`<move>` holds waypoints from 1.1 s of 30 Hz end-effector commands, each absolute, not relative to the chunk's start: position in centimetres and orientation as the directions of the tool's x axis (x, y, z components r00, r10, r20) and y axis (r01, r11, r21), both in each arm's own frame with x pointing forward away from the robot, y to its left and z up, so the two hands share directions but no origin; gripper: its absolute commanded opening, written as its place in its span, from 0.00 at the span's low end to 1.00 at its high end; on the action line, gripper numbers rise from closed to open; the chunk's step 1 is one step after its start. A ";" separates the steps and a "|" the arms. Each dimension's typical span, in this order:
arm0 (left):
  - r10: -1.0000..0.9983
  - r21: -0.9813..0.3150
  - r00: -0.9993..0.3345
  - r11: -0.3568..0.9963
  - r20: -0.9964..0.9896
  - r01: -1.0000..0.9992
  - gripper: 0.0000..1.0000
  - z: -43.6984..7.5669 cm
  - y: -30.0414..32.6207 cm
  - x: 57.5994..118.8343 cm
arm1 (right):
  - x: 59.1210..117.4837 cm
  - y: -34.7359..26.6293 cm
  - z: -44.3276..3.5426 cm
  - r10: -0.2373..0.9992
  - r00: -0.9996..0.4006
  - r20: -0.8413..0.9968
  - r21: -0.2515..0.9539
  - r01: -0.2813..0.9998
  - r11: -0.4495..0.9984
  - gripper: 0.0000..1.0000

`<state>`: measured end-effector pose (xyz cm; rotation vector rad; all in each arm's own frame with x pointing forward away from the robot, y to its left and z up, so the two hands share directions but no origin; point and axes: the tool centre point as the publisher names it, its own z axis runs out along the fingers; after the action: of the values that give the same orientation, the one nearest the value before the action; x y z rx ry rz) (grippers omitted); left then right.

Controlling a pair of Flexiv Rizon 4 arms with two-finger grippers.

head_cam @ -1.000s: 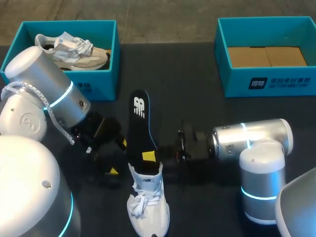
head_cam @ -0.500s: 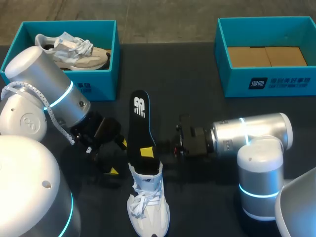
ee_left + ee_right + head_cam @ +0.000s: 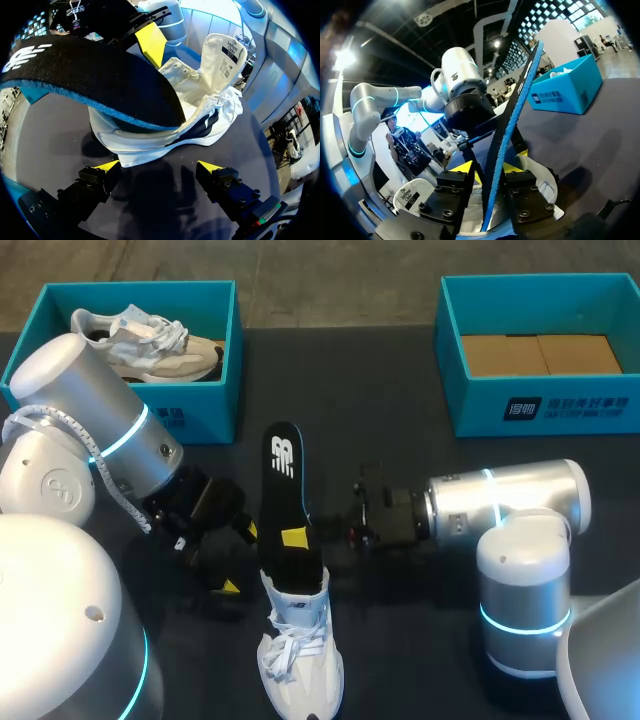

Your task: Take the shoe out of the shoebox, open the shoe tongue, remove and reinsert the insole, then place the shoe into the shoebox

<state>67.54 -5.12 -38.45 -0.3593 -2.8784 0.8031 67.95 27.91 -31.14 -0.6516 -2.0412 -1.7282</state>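
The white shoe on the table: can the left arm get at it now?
Probably yes. The left gripper is open and the shoe lies just ahead of it, nothing between. The insole, between the right gripper's fingers, stands above that path.

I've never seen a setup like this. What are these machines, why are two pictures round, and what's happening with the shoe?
These are two robot arms at a dark table, each ending in a two-fingered gripper with yellow tips. The square picture is from a camera above and behind the robot; the round ones are from cameras on each wrist, looking along the fingers. On the table sits a white shoe with a black insole sticking out of it. The right gripper has a finger on each side of that insole, not yet pinching it. The left gripper is open beside the shoe, holding nothing. At the back are two blue boxes: the left box holds a second shoe, the right box shows only its cardboard floor.
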 end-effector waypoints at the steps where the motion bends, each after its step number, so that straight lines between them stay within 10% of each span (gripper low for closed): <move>1: 0.262 -0.521 -0.963 0.831 0.061 0.193 1.00 -38.4 -5.2 67.5 | 68.1 28.3 -31.1 0.103 -0.816 0.568 0.805 0.578 0.135 0.16; 3: 0.262 -0.521 -0.963 0.831 0.061 0.193 1.00 -38.4 -5.2 67.5 | 68.1 28.3 -31.1 0.104 -0.815 0.569 0.804 0.579 0.134 0.00; 33: 0.262 -0.521 -0.963 0.831 0.061 0.193 1.00 -38.4 -5.2 67.5 | 67.3 27.3 -32.6 -0.014 -0.799 0.601 0.795 0.596 0.117 0.00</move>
<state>67.54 -5.12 -38.45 -0.3593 -2.8784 0.8031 67.50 27.28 -32.35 -0.5636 -1.9341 -1.7289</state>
